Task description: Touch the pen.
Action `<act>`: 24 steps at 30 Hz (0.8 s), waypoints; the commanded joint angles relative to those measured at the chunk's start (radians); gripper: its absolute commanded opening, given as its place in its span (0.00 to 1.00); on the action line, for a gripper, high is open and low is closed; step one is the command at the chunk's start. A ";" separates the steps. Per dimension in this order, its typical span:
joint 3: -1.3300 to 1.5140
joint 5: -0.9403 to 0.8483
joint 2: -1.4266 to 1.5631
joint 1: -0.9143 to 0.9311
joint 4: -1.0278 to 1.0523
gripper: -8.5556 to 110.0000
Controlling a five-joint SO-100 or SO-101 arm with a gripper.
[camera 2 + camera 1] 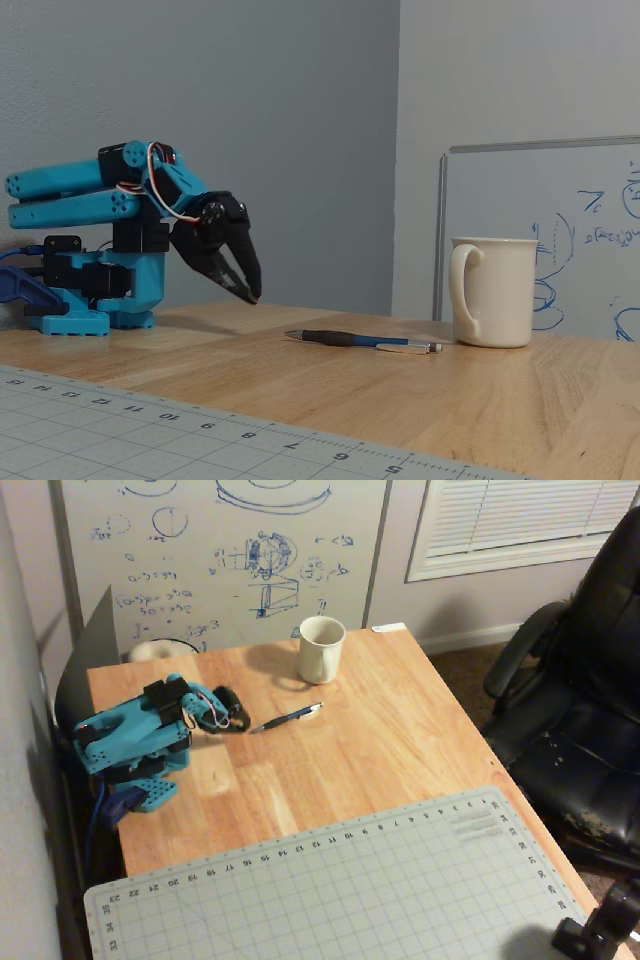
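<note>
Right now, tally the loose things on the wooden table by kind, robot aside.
Pen: 1
Mug: 1
Cutting mat: 1
Total: 3

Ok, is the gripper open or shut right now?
Shut: in the fixed view the gripper shows two fingers meeting at the tips, above the table, short of the pen.

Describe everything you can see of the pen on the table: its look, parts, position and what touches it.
The pen is slim, with a dark grip section at its pointed tip, a blue barrel and a silvery-white end. It lies flat on the wooden table, untouched. In the overhead view it sits diagonally, its pale end toward the cream mug but apart from it, its tip toward the gripper, whose fingers hover just short of the tip and above the table.
</note>
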 commanded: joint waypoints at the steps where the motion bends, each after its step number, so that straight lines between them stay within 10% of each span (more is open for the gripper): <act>1: -0.143 0.009 -0.132 -0.060 -0.083 0.08; 24: -0.646 0.006 -1.264 -0.020 -0.541 0.08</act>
